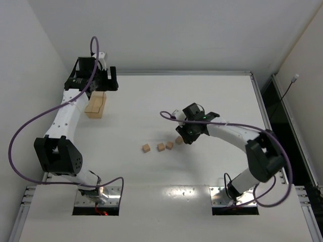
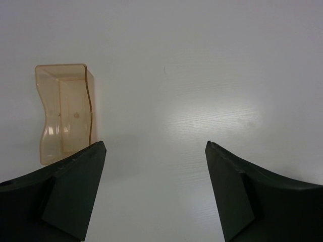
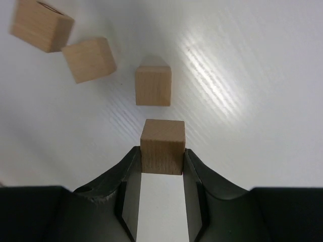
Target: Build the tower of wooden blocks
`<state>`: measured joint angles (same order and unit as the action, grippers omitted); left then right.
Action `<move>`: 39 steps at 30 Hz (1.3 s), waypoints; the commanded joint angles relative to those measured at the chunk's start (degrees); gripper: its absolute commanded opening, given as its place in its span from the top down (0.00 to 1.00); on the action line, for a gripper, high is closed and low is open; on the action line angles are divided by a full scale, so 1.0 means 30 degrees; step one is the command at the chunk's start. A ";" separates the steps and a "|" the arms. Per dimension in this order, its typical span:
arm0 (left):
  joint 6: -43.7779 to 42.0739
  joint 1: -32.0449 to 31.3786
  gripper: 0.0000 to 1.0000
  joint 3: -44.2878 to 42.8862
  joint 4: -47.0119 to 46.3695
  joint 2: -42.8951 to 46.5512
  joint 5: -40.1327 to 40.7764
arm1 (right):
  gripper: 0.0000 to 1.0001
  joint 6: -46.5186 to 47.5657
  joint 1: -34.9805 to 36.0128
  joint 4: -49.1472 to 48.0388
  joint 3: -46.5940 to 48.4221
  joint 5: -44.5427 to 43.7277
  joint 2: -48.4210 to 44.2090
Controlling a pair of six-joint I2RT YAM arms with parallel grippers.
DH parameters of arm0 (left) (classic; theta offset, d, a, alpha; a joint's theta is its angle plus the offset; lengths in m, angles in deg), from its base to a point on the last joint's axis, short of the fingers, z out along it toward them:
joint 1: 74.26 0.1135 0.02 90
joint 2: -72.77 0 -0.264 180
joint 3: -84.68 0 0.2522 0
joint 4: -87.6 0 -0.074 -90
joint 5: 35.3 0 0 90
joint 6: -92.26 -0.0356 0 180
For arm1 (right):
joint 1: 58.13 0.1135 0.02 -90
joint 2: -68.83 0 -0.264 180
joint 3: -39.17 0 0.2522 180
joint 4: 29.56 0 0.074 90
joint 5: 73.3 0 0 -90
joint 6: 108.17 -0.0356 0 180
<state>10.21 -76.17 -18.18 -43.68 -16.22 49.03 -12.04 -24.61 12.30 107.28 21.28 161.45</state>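
Right gripper [image 3: 161, 154]: clamped on one wooden cube [image 3: 162, 145] at its fingertips. Three loose cubes [image 3: 153, 86] lie unstacked on the counter [image 3: 262, 101] just ahead. Left gripper [image 2: 156, 148]: wide apart, holding nothing, near amber container [image 2: 64, 113].

The white table [image 1: 202, 101] bears a row of wooden cubes [image 1: 161, 146] and an amber tray [image 1: 96, 105].

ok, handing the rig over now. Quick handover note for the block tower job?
Right gripper: shut on one wood block, the end one of the row.
Left gripper: open, empty, above the table by the tray, far left.
Three other blocks: lying singly in a loose row, apart from each other.
Done: first block gripped; nothing stacked.
Left: stack all four into the tower.
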 commanded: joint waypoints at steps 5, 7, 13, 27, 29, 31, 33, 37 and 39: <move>0.0076 0.0052 0.22 0.0374 -0.0550 0.0251 -0.0832 | 1.00 0.4424 -0.0154 0.1621 0.2477 0.2452 -0.3776; 0.0252 0.0052 0.22 0.0374 -0.0550 0.0046 -0.0834 | 1.00 0.6943 -0.0157 0.1621 0.3210 0.3217 -0.3161; 0.0252 0.0052 0.22 -0.0212 -0.0374 -0.0131 -0.0834 | 1.00 1.1137 -0.0157 0.4284 0.7251 0.5620 0.1436; 0.0252 0.0052 0.22 -0.0212 -0.0374 -0.0483 -0.0834 | 1.00 1.1433 -0.0157 0.4084 0.9716 0.4274 0.6624; 0.0078 0.0052 0.22 -0.0212 -0.0374 -0.0483 -0.0834 | 1.00 1.1025 -0.0157 0.3701 0.9482 0.4274 0.6859; 0.0076 0.0052 0.22 -0.0009 -0.0374 -0.0483 -0.0834 | 1.00 1.0849 -0.0157 0.3496 0.9482 0.4274 0.7297; 0.0076 0.0052 0.22 -0.0007 -0.0374 -0.0483 -0.1008 | 1.00 1.0847 0.0019 0.3322 0.9716 0.4274 0.7562; 0.0076 0.0052 0.22 -0.0007 -0.0374 -0.0483 -0.1010 | 1.00 1.0437 0.0019 0.2880 1.0124 0.4274 0.8295; 0.0076 0.0052 0.22 -0.0007 -0.0374 -0.0483 -0.1010 | 1.00 1.0263 0.0019 0.2880 1.0419 0.4069 0.8676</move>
<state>10.43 -76.17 -16.87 -44.01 -17.95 46.91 19.93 -24.77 23.17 135.43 33.11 186.50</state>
